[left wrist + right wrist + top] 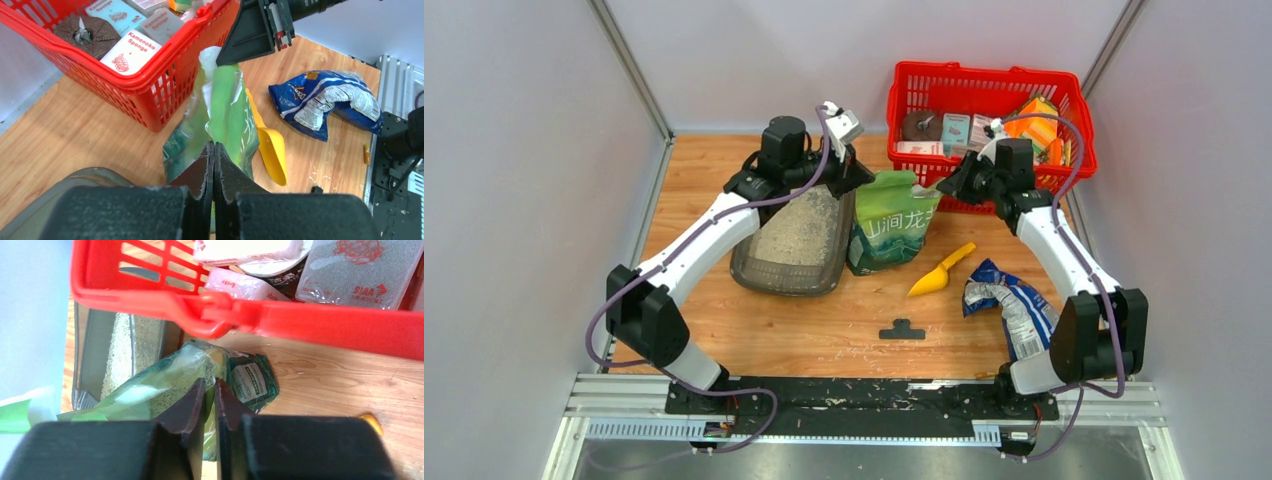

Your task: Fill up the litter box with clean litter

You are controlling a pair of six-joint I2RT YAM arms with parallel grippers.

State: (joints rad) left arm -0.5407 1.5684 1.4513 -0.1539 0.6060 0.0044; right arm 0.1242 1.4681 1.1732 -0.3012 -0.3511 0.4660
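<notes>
L gripper (214, 146) is pinching the green bag's (889, 225) top edge w/ jaws fully together. R gripper (210, 386) is squeezing the bag's other top corner, jaws nearly closed w/ only film btwn them. The litter box (779, 280) is lying on the table (824, 335) just left of the bag, holding clean litter (804, 230), w/ the bag standing btwn it and the yellow scoop (939, 272), in front of the red basket (989, 72).

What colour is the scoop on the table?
The scoop is yellow, seen best in the top external view.
</notes>
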